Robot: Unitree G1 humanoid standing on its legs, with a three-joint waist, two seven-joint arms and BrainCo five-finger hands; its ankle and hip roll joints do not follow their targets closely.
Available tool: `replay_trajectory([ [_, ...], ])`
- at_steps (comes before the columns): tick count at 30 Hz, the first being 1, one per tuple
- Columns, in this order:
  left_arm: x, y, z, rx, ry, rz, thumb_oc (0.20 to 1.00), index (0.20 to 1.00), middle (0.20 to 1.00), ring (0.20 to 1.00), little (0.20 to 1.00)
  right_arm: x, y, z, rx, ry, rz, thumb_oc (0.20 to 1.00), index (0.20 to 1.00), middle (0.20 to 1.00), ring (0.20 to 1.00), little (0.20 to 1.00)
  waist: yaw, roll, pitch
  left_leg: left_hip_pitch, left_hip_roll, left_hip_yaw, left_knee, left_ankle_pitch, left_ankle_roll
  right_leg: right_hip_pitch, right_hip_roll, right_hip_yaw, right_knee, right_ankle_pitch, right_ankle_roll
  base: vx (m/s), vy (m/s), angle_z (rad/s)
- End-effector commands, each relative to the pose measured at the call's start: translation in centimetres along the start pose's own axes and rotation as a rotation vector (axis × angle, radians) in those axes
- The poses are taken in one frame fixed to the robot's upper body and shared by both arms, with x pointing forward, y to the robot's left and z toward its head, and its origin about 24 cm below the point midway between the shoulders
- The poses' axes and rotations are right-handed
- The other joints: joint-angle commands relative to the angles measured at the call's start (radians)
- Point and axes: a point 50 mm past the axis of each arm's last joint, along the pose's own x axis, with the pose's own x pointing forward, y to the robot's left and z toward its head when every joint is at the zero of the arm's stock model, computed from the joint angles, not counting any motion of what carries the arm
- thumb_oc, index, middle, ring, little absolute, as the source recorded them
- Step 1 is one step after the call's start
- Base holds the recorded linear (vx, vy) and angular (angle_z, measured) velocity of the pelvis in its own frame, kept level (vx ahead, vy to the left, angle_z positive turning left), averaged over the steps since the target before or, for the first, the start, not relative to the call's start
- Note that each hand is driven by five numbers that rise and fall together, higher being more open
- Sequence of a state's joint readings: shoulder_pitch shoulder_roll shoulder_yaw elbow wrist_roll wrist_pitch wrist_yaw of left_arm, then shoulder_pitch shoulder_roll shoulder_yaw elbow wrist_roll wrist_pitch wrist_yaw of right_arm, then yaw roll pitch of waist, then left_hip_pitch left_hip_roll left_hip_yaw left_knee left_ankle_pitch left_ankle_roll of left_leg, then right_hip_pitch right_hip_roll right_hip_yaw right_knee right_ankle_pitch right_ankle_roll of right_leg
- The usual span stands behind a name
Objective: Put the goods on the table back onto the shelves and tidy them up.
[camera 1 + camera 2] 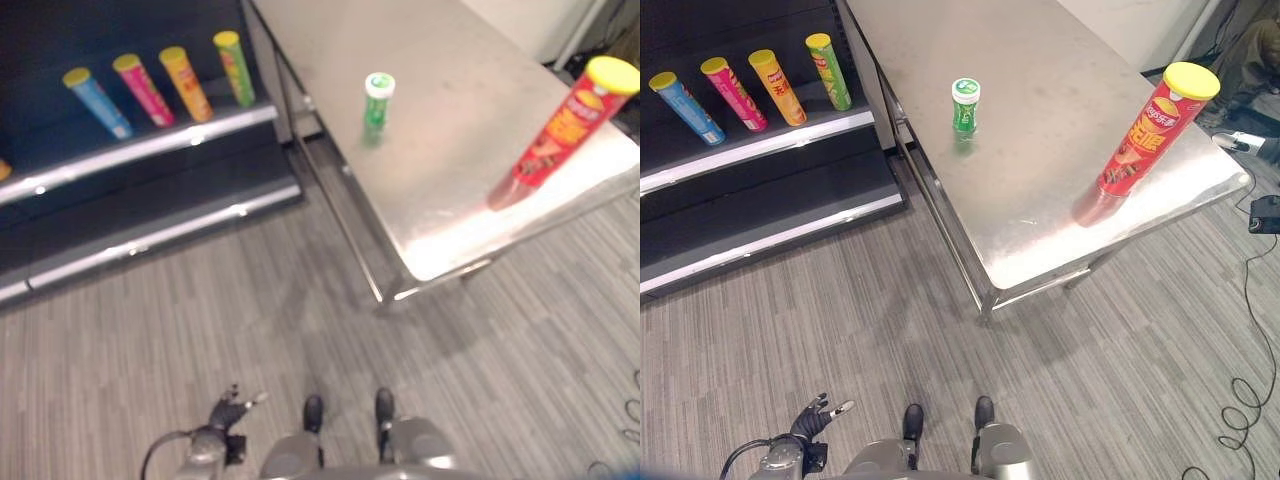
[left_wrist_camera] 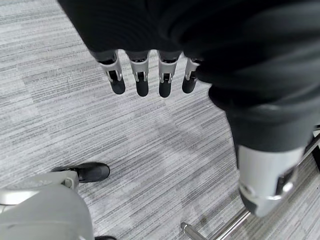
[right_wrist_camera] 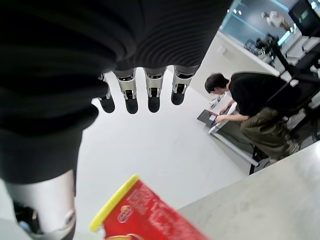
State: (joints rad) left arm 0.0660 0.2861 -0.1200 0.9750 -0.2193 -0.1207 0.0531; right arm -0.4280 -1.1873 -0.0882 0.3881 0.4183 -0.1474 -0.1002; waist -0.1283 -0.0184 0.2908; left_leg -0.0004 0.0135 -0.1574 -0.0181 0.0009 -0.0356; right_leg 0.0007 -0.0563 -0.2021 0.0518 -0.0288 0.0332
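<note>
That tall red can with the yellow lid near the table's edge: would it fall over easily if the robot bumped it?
Probably yes. The red can stands upright, tall and narrow on a small base, so a sideways nudge could tip it. It is round, so once down it would likely roll, and the table edge is close. The smooth metal top may also let it slide.

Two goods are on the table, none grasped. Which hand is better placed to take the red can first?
Probably the right hand: its wrist view shows open fingers off to the side of the red can at the table's right end. The left hand hangs open low over the floor.
</note>
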Motion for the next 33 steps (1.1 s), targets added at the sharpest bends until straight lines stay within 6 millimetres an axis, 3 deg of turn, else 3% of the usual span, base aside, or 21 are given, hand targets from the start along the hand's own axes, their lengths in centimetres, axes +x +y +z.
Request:
replay_trajectory([
  [1, 0.0, 1.7, 1.2, 0.028, -0.059, 0.021, 1.0, 1.0, 1.0, 1.0, 1.0, 1.5, -2.0, 2.8, 0.023, -0.094, -0.002, 1.0, 1.0, 1.0, 1.0, 1.0, 0.035, -0.033, -0.078, 0.082, 0.169, 0.037, 0.129, -0.118, -0.142, -0.082, -0.056, 0.068, 0.084, -0.1, 0.113, 0.01, -0.03, 0.1],
  [12, -0.2, 2.7, 0.6, 0.048, -0.046, 0.036, 1.0, 1.0, 1.0, 1.0, 1.0, 4.5, -2.2, 3.7, -0.112, -0.019, 0.051, 1.0, 1.0, 1.0, 1.0, 1.0, 0.047, -0.031, -0.079, 0.08, 0.187, 0.04, 0.093, -0.067, -0.164, -0.066, -0.049, 0.039, 0.068, -0.108, 0.103, 0.01, -0.036, 0.05],
  [18, -0.2, 2.9, 0.6, 0.037, -0.047, 0.04, 1.0, 1.0, 1.0, 1.0, 1.0, 5.6, -2.6, 3.0, -0.19, 0.069, 0.032, 1.0, 1.0, 1.0, 1.0, 1.0, 0.059, -0.03, -0.075, 0.073, 0.194, 0.035, 0.081, -0.041, -0.172, -0.062, -0.046, 0.024, 0.07, -0.115, 0.097, 0.0, -0.033, 0.07],
  [33, -0.2, 2.2, 0.4, 0.026, -0.039, 0.014, 1.0, 1.0, 1.0, 1.0, 1.0, 5.8, -1.5, 1.6, -0.269, 0.167, 0.128, 1.0, 1.0, 1.0, 1.0, 1.0, 0.072, -0.038, -0.061, 0.066, 0.202, 0.025, 0.076, -0.018, -0.176, -0.063, -0.041, 0.007, 0.084, -0.124, 0.09, 0.0, -0.014, 0.04],
])
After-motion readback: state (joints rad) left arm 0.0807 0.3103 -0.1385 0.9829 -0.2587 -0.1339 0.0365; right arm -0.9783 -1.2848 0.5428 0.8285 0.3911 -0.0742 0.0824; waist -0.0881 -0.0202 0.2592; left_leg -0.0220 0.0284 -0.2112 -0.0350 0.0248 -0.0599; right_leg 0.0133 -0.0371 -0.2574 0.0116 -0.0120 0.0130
